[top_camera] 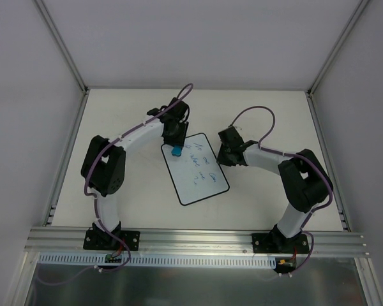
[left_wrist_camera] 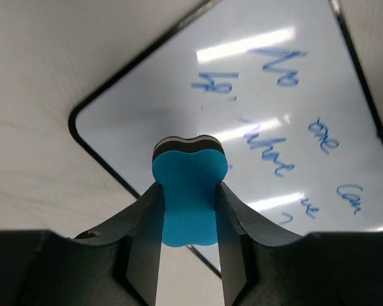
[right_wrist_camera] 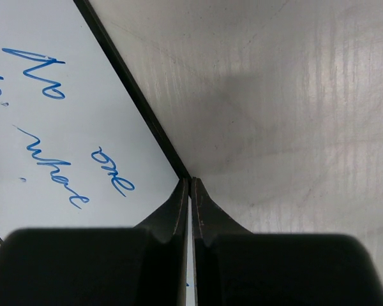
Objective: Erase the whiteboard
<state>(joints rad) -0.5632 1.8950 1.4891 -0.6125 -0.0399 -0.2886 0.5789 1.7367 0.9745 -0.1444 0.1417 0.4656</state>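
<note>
The whiteboard (top_camera: 198,171) lies flat mid-table, white with a thin black rim and blue handwriting. It also shows in the left wrist view (left_wrist_camera: 262,108) and in the right wrist view (right_wrist_camera: 57,140). My left gripper (top_camera: 176,148) is shut on a small blue eraser block (left_wrist_camera: 188,191), held over the board's far left corner. My right gripper (right_wrist_camera: 190,185) is shut, its tips at the board's right rim; whether it presses the rim I cannot tell. It shows in the top view (top_camera: 226,153) at the board's far right edge.
White walls and aluminium posts (top_camera: 62,44) enclose the cream table (top_camera: 134,115). An aluminium rail (top_camera: 198,239) runs along the near edge by the arm bases.
</note>
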